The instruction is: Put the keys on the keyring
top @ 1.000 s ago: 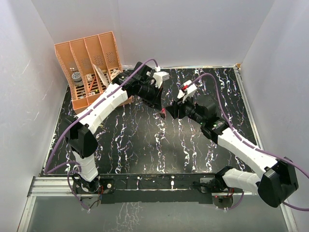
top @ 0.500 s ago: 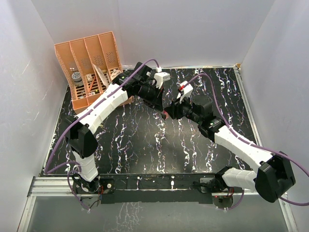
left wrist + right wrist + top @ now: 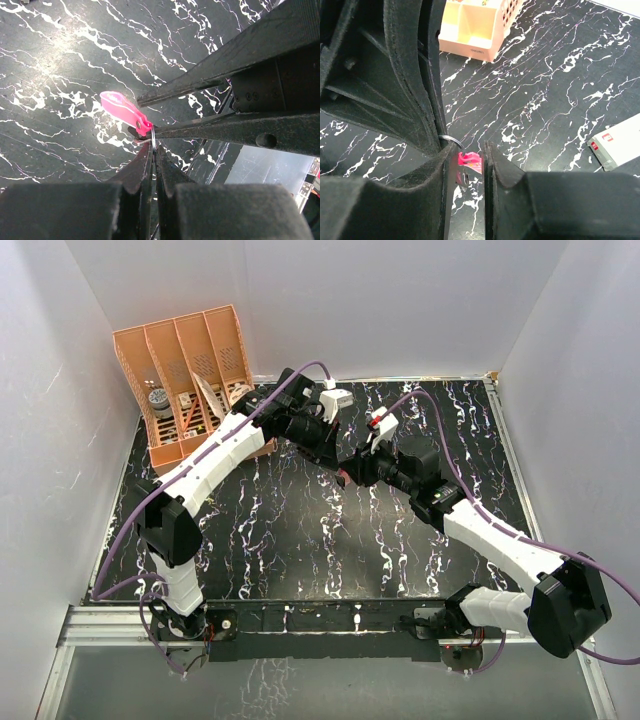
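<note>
The keyring's metal ring (image 3: 453,141) and pink tag (image 3: 124,108) hang above the black marbled table. My left gripper (image 3: 152,147) is shut on the ring's wire; in the top view it (image 3: 333,460) meets the right gripper (image 3: 347,473) mid-table. My right gripper (image 3: 465,152) has its jaws a narrow gap apart, with the end of the tag (image 3: 470,161) between them. A small greyish key (image 3: 463,176) with a dark head (image 3: 133,131) sits right by the ring, against my right gripper's left finger. I cannot tell whether it is threaded on the ring.
An orange desk organizer (image 3: 185,365) with small items stands at the back left; it also shows in the right wrist view (image 3: 475,25). The white box with a red mark (image 3: 615,145) is my left arm's wrist camera. White walls enclose the table.
My right gripper has moved very slightly left, and its jaws are closing. The left arm has barely moved.
</note>
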